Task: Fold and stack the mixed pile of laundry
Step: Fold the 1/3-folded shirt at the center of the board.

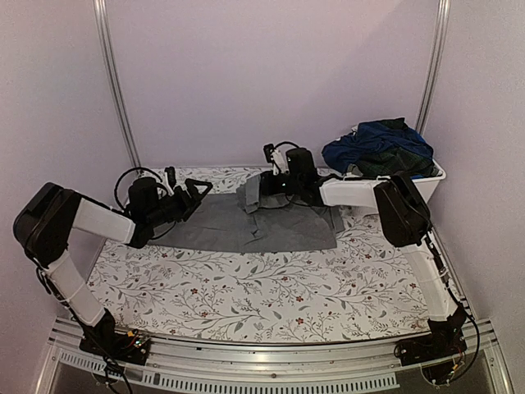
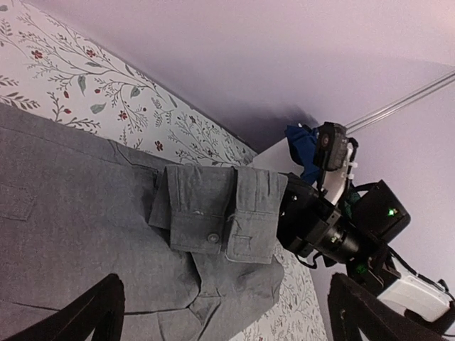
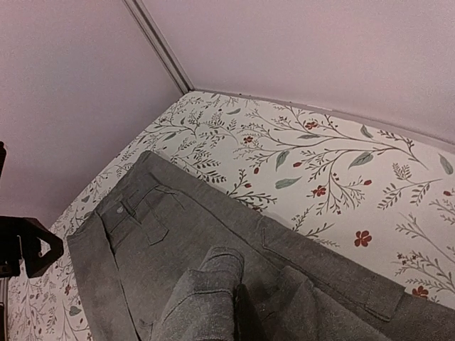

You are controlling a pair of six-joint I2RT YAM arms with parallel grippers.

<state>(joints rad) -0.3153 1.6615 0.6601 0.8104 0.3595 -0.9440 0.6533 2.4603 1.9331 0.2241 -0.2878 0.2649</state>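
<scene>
Overhead, the grey garment [image 1: 279,230] lies spread on the floral table cloth [image 1: 246,295] at the back middle of the table. The right gripper [image 1: 262,189] is clamped on a lifted fold at the garment's far edge. The left gripper [image 1: 197,195] hovers at the garment's left end, jaws wide apart and holding nothing. This view shows the white bin [image 1: 439,172] at the back right, with the navy blue garment [image 1: 353,152] and the dark green plaid garment [image 1: 402,156] heaped in it. The left wrist camera alone shows what is pinched: a buttoned, cuff-like flap doubled over the cloth. The right wrist camera adds pocket flaps and a button, but its own fingers are hidden behind the raised fold.
</scene>
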